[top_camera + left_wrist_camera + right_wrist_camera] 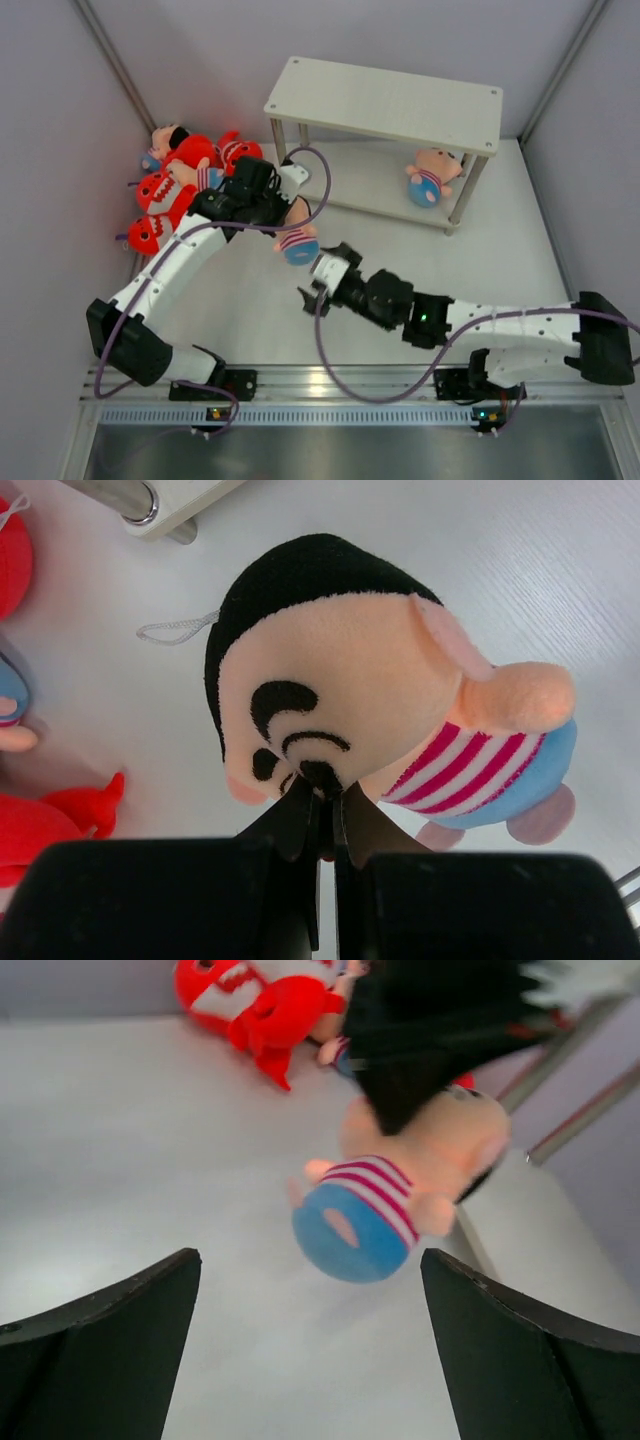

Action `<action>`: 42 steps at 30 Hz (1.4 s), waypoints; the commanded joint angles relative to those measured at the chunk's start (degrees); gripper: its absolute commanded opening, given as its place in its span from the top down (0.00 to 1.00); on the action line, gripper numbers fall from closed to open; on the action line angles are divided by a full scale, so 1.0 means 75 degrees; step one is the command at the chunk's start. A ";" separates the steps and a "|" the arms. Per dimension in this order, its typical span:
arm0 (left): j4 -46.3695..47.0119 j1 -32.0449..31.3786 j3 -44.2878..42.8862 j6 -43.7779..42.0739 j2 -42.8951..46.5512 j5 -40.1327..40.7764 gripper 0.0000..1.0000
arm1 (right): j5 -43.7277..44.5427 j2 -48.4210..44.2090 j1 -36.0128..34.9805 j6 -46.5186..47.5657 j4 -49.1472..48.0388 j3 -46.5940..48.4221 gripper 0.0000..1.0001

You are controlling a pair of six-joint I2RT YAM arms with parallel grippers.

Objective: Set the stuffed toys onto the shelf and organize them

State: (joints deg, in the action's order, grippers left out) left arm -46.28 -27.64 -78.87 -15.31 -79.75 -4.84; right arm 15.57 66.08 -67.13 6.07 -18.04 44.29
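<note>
Stuffed toys [172, 190]: heap at upper left of the worktop [520, 240]. One striped doll [297, 240] at frame centre, your left fingers [297, 825] clamped on its face. Second doll [432, 175] on the shelf [385, 100], lower tier, right end. Your right fingers [110, 1350] stand wide, empty.

The off-white two-tier rectangular shelf with thin silver legs [385, 100] stands at the far side of the counter [250, 320]. On its lower tier, near the right end, lies a peach-skinned plush doll in a striped shirt and blue bottoms [433, 175]. A second peach plush doll with black hair, red-and-white striped shirt and blue bottoms [380, 710] is just in front of the shelf's left legs, pinched at the face by the left end effector [322, 802]. A heap of bright red plush sharks with white toothy mouths [160, 195], mixed with more such dolls, lies left of the shelf.
</note>
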 commanded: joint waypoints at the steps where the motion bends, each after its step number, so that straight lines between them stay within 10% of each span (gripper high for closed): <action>1: 0.0312 0.0017 -0.0347 0.0096 0.0086 0.0317 1.00 | 0.2537 0.0980 -0.1628 0.6416 -0.0114 -0.0269 0.08; 18: 0.0311 -0.0006 -0.0218 0.0108 0.0226 0.0177 1.00 | 0.4392 0.5075 -0.1749 1.2608 -0.3042 0.1054 0.04; 32: 0.0312 -0.0088 -0.0101 -0.0033 0.0238 0.0130 1.00 | 0.3889 0.5017 -0.1467 1.0656 -0.0024 0.2436 0.07; 39: 0.0312 -0.0124 -0.0066 -0.0197 0.0332 0.0130 1.00 | 0.3992 0.5110 -0.1209 0.9961 0.0577 0.2977 0.42; 42: 0.0311 -0.0135 -0.0043 -0.0255 0.0390 0.0130 1.00 | 0.3983 0.5134 -0.1104 0.9821 0.0811 0.3047 0.38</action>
State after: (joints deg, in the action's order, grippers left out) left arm -46.02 -28.25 -78.89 -16.32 -79.37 -3.36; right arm 44.40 105.41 -76.86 82.30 -14.81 64.01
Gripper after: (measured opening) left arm 0.049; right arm 0.609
